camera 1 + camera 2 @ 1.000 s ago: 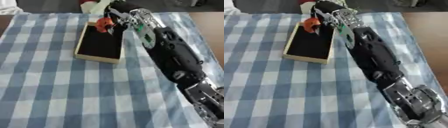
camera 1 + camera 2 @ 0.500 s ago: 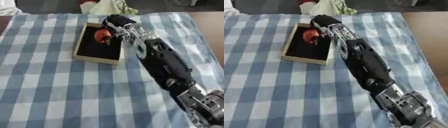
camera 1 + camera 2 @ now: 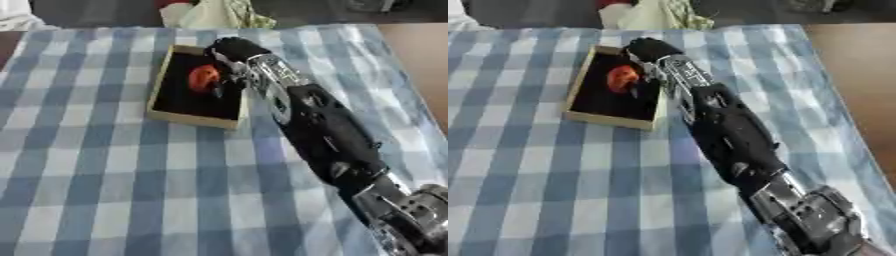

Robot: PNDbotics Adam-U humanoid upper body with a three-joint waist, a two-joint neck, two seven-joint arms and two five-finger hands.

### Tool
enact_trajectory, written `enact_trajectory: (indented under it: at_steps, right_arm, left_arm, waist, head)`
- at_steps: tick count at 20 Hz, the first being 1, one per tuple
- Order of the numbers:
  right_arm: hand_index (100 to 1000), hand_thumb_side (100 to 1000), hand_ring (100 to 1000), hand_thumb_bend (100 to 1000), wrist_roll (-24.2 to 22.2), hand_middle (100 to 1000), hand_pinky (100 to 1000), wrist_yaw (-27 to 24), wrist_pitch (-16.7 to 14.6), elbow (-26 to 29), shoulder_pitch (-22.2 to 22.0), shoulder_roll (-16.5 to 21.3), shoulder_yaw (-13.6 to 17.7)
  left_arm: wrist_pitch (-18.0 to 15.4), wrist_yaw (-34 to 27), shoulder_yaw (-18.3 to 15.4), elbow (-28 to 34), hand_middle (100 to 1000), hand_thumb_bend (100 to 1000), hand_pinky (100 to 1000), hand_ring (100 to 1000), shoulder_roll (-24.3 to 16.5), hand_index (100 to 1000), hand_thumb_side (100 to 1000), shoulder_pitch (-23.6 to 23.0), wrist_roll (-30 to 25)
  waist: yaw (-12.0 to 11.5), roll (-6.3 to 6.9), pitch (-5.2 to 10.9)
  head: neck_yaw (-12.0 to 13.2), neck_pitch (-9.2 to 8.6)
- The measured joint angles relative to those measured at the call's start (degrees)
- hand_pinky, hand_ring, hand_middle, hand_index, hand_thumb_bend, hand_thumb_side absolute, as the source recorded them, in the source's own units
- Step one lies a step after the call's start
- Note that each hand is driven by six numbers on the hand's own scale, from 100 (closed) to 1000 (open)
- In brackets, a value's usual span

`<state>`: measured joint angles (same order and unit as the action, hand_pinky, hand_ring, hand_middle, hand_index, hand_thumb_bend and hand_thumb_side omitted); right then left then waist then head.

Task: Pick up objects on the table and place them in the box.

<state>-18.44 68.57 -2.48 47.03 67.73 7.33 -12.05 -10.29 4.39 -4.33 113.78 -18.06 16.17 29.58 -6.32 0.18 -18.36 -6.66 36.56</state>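
A shallow wooden box (image 3: 166, 114) with a black inside lies on the blue-and-white checked cloth, left of centre. My right arm reaches in from the lower right, and its hand (image 3: 234, 56) hangs over the box's far right part. A small red-orange object (image 3: 204, 78) sits low inside the box, against the black floor. The hand's dark fingers (image 3: 220, 88) curl down along the object's right side and hide part of it. Whether the object rests on the box floor I cannot tell. My left hand shows in neither view.
A white and green-patterned bundle (image 3: 214, 12) lies just beyond the cloth's far edge, behind the box. Bare brown tabletop (image 3: 420, 60) shows to the right of the cloth. The checked cloth (image 3: 96, 190) spreads wide in front of and left of the box.
My right hand has come down from the box's far edge into the box, bringing the red-orange object with it. The arm now lies further over the cloth.
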Motion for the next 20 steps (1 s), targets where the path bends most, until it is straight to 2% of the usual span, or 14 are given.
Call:
enact_trajectory:
  at_steps: [1, 5, 11, 14, 15, 16, 20]
  right_arm:
    - [828, 100, 761, 351, -0.3, 642, 746, 0.9, 0.3, 0.0, 0.0, 0.0, 0.0]
    - [840, 128, 768, 379, -1.7, 654, 759, 3.5, 1.4, 1.9, 0.0, 0.0, 0.0]
    - [835, 107, 752, 323, -2.9, 628, 747, 3.8, 2.1, 6.9, 0.4, 0.4, 0.0]
    - [828, 102, 738, 279, -3.0, 609, 734, 2.6, 2.2, 10.7, 0.4, 1.7, 0.0]
    - [826, 122, 732, 162, -3.0, 604, 729, 1.9, 2.2, 12.1, 0.5, 2.2, 0.0]
    - [826, 100, 730, 252, -3.0, 599, 727, 1.0, 2.3, 13.7, 0.5, 2.8, 0.0]
    - [818, 100, 714, 223, -3.4, 579, 713, -2.7, 2.7, 20.6, 0.5, 5.7, 0.0]
  left_arm:
    - [0.0, 0.0, 0.0, 0.0, 678, 522, 755, 749, 0.0, 810, 655, 0.0, 0.0]
    - [0.0, 0.0, 0.0, 0.0, 678, 522, 756, 749, 0.0, 810, 655, 0.0, 0.0]
    - [0.0, -0.1, 0.0, 0.0, 678, 521, 756, 749, 0.0, 810, 656, 0.0, 0.0]
    - [0.1, -0.1, 0.0, 0.0, 679, 520, 757, 749, 0.0, 810, 657, -0.1, 0.0]
    - [0.1, -0.1, 0.0, 0.0, 679, 520, 757, 749, 0.0, 810, 656, -0.2, -0.1]
    - [0.2, -0.1, 0.0, 0.0, 679, 520, 757, 749, 0.0, 810, 656, -0.3, -0.1]
    - [0.3, -0.1, 0.0, 0.0, 679, 520, 757, 750, 0.0, 810, 656, -0.5, -0.2]
  waist:
    - [0.0, 0.00, 0.00]
    - [0.3, 0.00, 0.00]
    - [0.7, 0.07, 0.26]
    - [0.9, 0.09, 0.49]
    - [1.1, 0.09, 0.56]
    - [1.2, 0.09, 0.68]
    - [1.6, 0.08, 1.01]
  head:
    - [0.0, 0.00]
    - [0.0, 0.00]
    - [0.1, 0.00]
    - [0.3, 0.02]
    - [0.4, 0.03]
    - [0.5, 0.04]
    - [0.8, 0.08]
